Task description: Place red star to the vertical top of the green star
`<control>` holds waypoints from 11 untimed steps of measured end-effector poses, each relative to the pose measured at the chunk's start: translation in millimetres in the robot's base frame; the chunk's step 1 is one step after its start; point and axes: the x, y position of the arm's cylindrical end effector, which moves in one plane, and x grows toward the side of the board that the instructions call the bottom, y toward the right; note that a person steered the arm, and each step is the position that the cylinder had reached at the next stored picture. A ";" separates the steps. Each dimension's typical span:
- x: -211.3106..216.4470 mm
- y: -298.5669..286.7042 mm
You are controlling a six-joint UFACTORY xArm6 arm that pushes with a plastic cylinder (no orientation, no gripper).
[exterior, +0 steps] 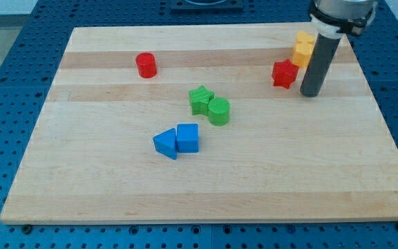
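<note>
Red star (285, 73) — just left of my tip (310, 93)

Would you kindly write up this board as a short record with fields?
tip: my tip stands just to the view's right of the red star
target: green star, touching the green cylinder
yellow blocks: two, above the red star near the view's top right
red cylinder: alone, upper left
blue blocks: a triangle and a cube, side by side
</note>
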 end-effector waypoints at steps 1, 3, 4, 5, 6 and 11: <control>-7.9 -19.3; -9.6 -37.7; -14.4 -15.7; -28.2 -21.8; -38.9 -60.7; -71.7 -153.1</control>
